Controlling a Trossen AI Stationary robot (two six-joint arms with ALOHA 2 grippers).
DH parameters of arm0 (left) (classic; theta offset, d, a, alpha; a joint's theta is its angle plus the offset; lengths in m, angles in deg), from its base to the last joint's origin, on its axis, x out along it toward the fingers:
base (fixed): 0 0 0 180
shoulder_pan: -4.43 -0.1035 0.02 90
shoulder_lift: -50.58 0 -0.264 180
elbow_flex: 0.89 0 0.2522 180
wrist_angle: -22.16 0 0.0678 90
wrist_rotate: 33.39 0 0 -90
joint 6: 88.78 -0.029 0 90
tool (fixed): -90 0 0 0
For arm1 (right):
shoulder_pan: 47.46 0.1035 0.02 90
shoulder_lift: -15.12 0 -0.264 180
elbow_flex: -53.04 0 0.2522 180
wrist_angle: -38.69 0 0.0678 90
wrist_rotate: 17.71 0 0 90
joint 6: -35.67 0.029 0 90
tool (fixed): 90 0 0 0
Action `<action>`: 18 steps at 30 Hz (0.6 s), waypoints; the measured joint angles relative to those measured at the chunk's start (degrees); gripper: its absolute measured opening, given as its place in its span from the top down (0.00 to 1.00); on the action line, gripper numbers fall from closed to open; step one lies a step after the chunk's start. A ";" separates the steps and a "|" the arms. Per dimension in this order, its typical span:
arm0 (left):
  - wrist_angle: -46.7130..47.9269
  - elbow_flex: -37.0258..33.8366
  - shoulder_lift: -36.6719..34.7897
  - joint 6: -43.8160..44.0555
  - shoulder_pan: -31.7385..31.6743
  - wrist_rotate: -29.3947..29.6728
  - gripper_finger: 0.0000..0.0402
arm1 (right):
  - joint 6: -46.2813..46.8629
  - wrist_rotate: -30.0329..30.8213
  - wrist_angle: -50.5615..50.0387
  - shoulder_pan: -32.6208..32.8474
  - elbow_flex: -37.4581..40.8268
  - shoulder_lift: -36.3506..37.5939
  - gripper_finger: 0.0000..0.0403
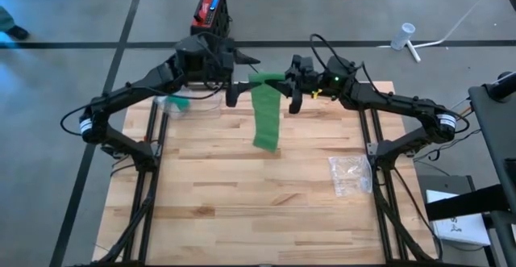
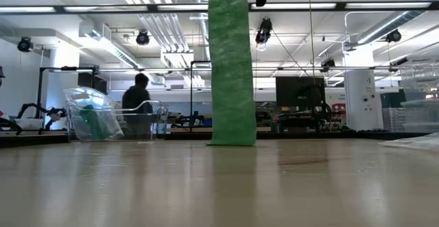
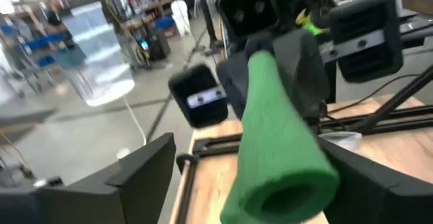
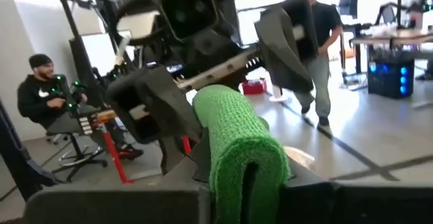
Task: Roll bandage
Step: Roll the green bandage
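The green elastic bandage (image 1: 265, 114) hangs between the arms above the wooden tabletop (image 1: 242, 194), its rolled core lying horizontally from claw to claw. The right claw (image 1: 292, 89) pinches one end; the left claw (image 1: 234, 85), jaws spread, surrounds the other without gripping.

In the low view the top of the green bandage (image 2: 231, 62) runs off the upper edge, so the right gripper holding it there is mostly cut away. Beside the bandage, the contents of the clear bag (image 2: 92, 115) are too blurred to tell.
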 joint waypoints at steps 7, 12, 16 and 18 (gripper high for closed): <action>3.24 1.78 1.65 2.11 -0.67 -5.22 0.45 | -4.28 -0.73 3.91 0.12 3.13 1.71 0.90; 4.02 2.15 1.68 4.47 -0.83 -7.84 0.73 | -7.59 -0.51 4.19 0.36 4.23 2.04 0.90; 3.74 2.39 1.69 6.56 -1.05 -10.14 0.94 | -9.53 -0.89 3.81 0.54 4.37 2.08 0.87; 3.76 2.39 1.69 8.07 -1.17 -10.43 0.95 | -10.09 -1.73 3.73 0.52 4.51 2.08 0.85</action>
